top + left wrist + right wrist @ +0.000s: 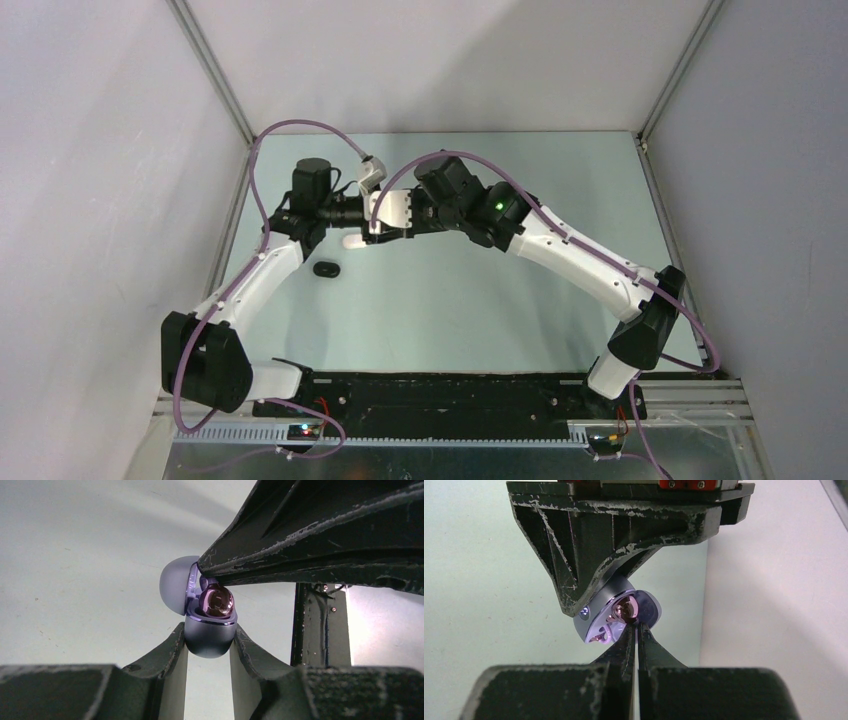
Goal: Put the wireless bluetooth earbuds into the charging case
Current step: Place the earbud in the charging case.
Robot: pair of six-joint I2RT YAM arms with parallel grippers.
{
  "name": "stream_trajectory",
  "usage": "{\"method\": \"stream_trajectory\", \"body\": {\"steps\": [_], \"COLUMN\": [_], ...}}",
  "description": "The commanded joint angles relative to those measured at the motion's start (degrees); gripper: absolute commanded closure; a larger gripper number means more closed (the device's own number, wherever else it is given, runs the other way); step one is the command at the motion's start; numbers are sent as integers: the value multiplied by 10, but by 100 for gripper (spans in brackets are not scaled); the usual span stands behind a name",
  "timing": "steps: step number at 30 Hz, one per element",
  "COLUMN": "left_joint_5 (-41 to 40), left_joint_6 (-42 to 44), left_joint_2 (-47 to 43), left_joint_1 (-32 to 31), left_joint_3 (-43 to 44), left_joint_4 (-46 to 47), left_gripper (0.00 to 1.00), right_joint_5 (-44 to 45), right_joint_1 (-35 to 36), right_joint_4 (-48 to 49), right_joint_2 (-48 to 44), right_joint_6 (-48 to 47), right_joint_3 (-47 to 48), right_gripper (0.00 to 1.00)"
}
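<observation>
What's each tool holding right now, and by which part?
The left tool clamps the open lavender charging case by its lower shell. The right tool, tips nearly shut, touches the purple earbud seated in it; a pinch cannot be told.

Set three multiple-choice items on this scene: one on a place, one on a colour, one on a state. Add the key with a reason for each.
1. Where is the black oval case?
A. Lying on the table
B. On top of an arm
C. Against the back wall

2. What colour is the case held by the left gripper?
A. White
B. Red
C. Lavender

3. How is that case's lid?
A. Shut
B. Open, with a bud in the base
C. Off and lying on the table

Key:
1 A, since the top view shows it flat on the tabletop.
2 C, since the left wrist view shows a pale purple shell between the fingers.
3 B, since the lid stands swung back and a glossy purple bud sits in the base.
</observation>
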Motion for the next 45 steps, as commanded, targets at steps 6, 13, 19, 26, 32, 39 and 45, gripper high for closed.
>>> {"method": "stream_trajectory", "body": {"steps": [6,13,19,26,32,39,45], "left_joint_5": [-3,-5,6,8,2,-3,-2], "left_joint_6": [12,1,-22,-29,-26,-22,-22], "left_joint_2": [-8,-8,-9,-8,0,2,3], "left_joint_1": [3,3,4,4,4,4,4], "left_joint_3": [17,16,16,15,22,26,26], "left_joint_4": [-24,-15,7,9,-1,-5,0], "left_gripper": [100,100,100,100,100,100,100], "right_joint_5": [-12,-14,-21,-2,-2,1,-10], "right_joint_1": [10,10,10,11,12,9,6], "right_joint_4": [13,6,0,0,10,9,3], "right_joint_2": [4,1,1,4,4,2,4], "right_joint_6": [0,0,-13,-32,-13,2,6], "right_joint_3": [20,19,17,21,23,25,30], "right_gripper": [96,100,100,100,98,93,92]}}
